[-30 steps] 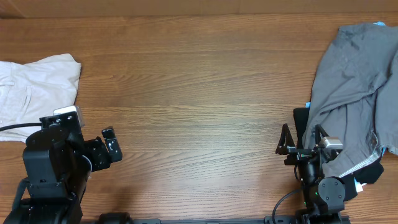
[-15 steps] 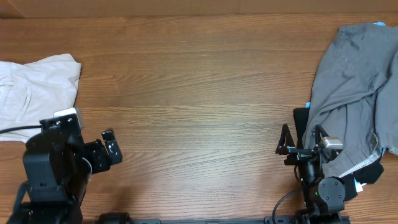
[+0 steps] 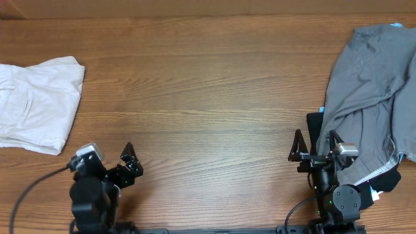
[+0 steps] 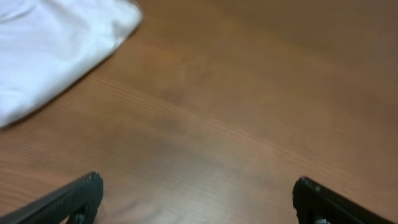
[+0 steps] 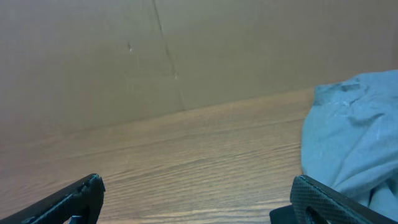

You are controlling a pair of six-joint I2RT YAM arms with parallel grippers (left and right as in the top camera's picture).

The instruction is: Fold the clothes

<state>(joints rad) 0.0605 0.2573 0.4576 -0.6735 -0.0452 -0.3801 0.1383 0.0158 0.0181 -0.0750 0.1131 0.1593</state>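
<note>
At bench front we see two arms tucked low, left fingers, right fingers spread empty, one shorts, one grey garment

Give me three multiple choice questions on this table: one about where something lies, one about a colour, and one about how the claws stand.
1. Where do the pale shorts lie on the table?
A) far left edge B) centre C) far right edge
2. What colour is the clothing pile on the right?
A) red B) grey C) yellow
3. How do the left claw and right claw stand?
A) both shut on cloth B) one open, one shut C) both open and empty

Answers:
1 A: the overhead view shows them at the left edge.
2 B: the heap is plainly grey.
3 C: each wrist view shows spread fingers with only bare wood between them.
</note>
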